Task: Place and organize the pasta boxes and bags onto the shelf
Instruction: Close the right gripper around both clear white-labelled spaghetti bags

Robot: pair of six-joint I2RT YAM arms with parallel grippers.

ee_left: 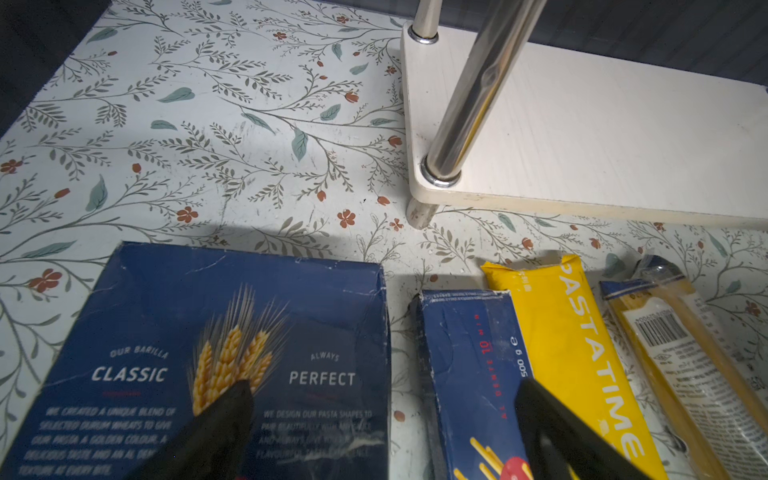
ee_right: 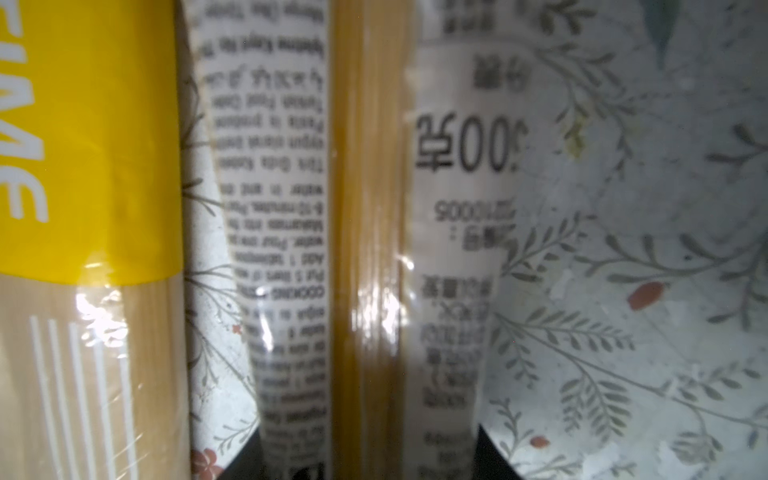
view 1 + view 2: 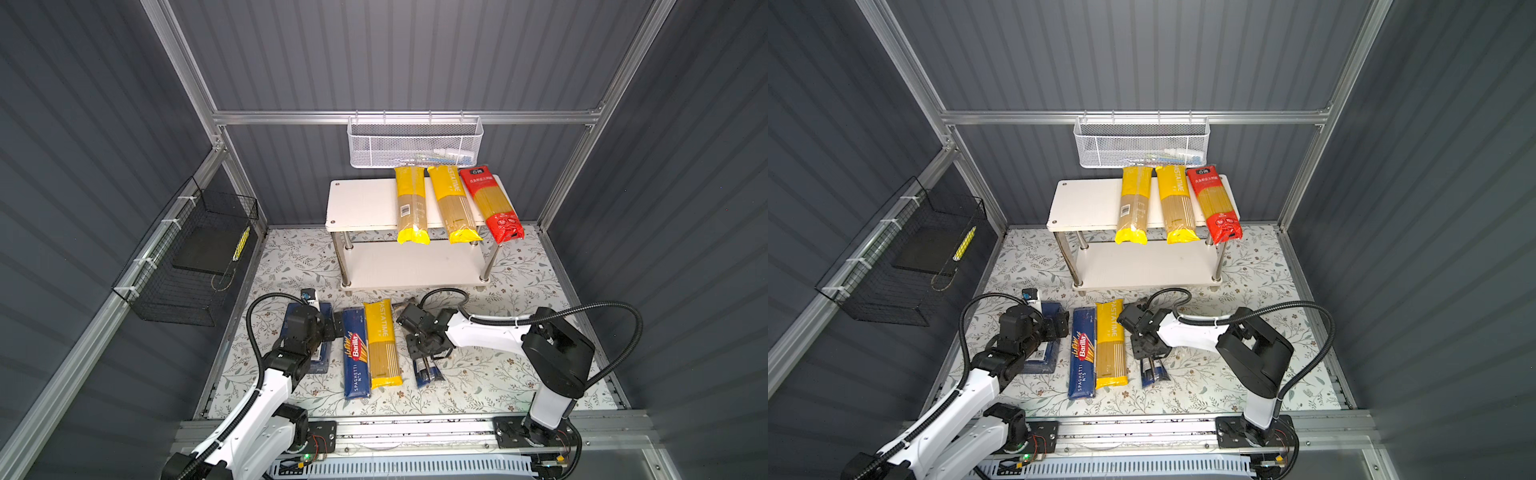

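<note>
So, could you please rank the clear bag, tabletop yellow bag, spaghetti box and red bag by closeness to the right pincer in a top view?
1. Clear bag, under the right pincer.
2. Tabletop yellow bag, just left.
3. Spaghetti box, farther left.
4. Red bag, on the shelf.

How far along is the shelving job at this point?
Done: two yellow bags and the red bag lie on the top board of the shelf. In hand: the right gripper has its jaws against the clear bag on the table. Remaining: that bag, the wide Barilla box under the open left gripper, the spaghetti box, a third yellow bag.
</note>
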